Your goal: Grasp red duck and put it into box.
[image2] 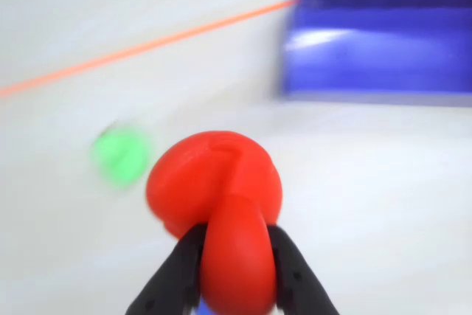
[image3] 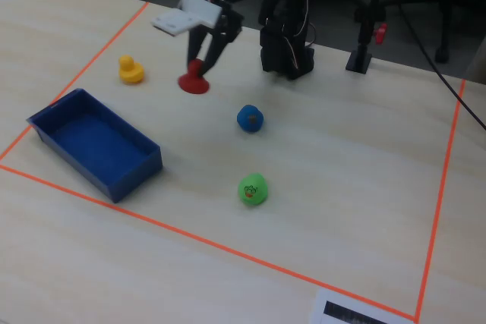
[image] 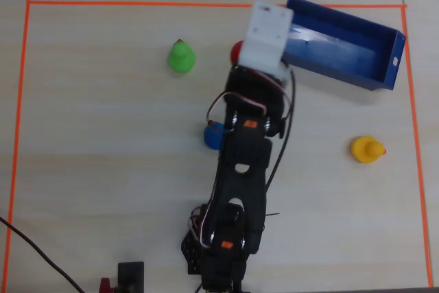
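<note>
Wrist view: the tool (image2: 234, 260) pinches the glossy, rounded red duck (image2: 214, 182) between black fingers (image2: 177, 274).

Box (image2: 376, 46) and green duck (image2: 120, 154) blurred.

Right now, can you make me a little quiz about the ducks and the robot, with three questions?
1. True or false: the gripper has its fingers closed on the red duck.
2. In the overhead view, which duck sits nearest the arm's middle? A) the green duck B) the blue duck C) the yellow duck
3. Fill in the blank: the blue box has ____ ducks inside it.

Key
1. True: in the wrist view the dark fingers press both sides of the red duck.
2. B, the blue duck, partly hidden beside the arm.
3. No ducks; the box floor is bare.
</note>
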